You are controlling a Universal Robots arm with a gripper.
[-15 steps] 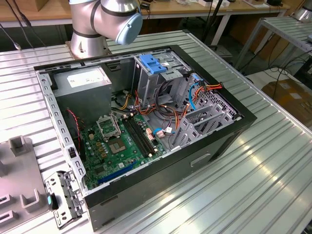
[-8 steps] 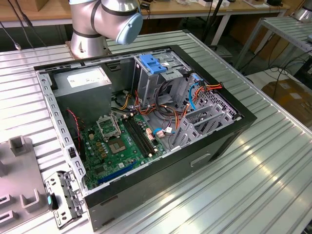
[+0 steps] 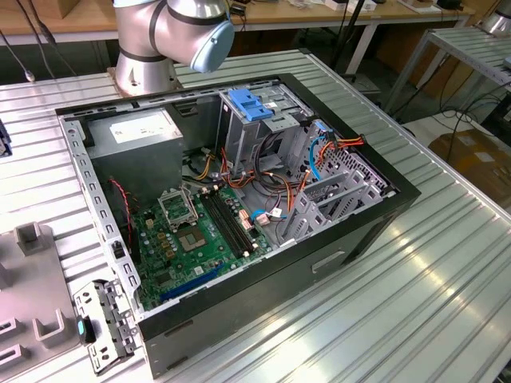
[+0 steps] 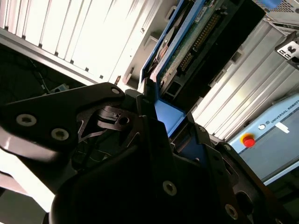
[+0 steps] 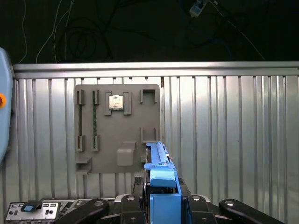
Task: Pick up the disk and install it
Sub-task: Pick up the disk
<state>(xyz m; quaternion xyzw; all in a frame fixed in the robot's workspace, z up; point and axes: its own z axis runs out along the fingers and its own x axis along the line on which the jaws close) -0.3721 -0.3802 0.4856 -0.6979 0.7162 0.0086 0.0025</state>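
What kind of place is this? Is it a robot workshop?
Probably a robotics lab or workshop: a robot arm stands on a ribbed metal table beside an open computer case, its pincer holds the disk, and workbenches line the back.

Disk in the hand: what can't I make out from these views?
- The disk's flat faces: the first wrist view shows it edge-on, and the hand covers its near end.
- Its far end: cut off by the second wrist view's edge.
- The drive bay's inside: exterior view, hidden under the blue latch plate.
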